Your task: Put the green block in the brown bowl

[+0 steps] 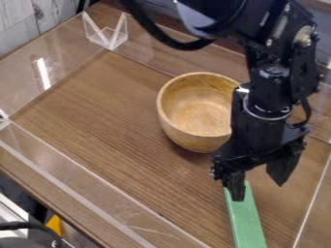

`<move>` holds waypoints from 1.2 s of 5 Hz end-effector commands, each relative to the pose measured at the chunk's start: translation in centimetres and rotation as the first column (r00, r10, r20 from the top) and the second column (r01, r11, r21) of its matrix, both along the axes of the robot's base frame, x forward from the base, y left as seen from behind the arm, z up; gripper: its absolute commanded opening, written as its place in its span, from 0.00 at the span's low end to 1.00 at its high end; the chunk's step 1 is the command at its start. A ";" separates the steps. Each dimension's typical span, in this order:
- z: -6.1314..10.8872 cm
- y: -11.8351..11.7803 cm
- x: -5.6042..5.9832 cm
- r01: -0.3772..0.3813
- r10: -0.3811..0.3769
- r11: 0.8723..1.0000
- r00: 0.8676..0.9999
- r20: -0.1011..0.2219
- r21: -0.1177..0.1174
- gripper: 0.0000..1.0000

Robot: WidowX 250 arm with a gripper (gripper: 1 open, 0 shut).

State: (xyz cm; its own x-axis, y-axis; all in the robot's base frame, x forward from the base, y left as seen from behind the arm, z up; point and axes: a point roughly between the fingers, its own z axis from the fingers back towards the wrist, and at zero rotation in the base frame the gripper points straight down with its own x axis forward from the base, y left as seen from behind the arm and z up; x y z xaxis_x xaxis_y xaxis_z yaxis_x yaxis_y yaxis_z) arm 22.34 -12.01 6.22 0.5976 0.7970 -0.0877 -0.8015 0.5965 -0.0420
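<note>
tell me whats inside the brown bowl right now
The brown bowl looks empty: only bare wood inside. Its right wall is partly hidden behind the open gripper, which hangs over the green block on the table.

The wooden table [91,126] lies bare on its left and front, giving wide room for a pass. Clear plastic walls [52,58] fence the left, back and front edges and block any low approach there. The brown bowl [196,111] stands near the middle right, and the gripper [257,175] hangs just beside its near-right rim with jaws spread. The gap between them seems narrow. Below, the green block [242,219] takes up the front right strip.
</note>
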 end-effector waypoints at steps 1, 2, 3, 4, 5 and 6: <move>0.0 -0.2 0.1 -0.011 0.011 1.000 1.000 0.024 -0.010 1.00; -0.6 -0.2 0.0 -0.026 0.026 1.000 0.999 0.023 -0.008 1.00; -1.3 -0.3 -0.1 -0.036 0.036 0.999 0.999 0.022 -0.006 1.00; -2.0 -0.3 -0.2 -0.046 0.046 0.999 0.999 0.022 -0.003 1.00; -2.8 -0.4 -0.3 -0.056 0.056 0.998 0.998 0.022 0.002 1.00; -3.4 -0.4 -0.3 -0.067 0.066 0.998 0.998 0.023 0.004 1.00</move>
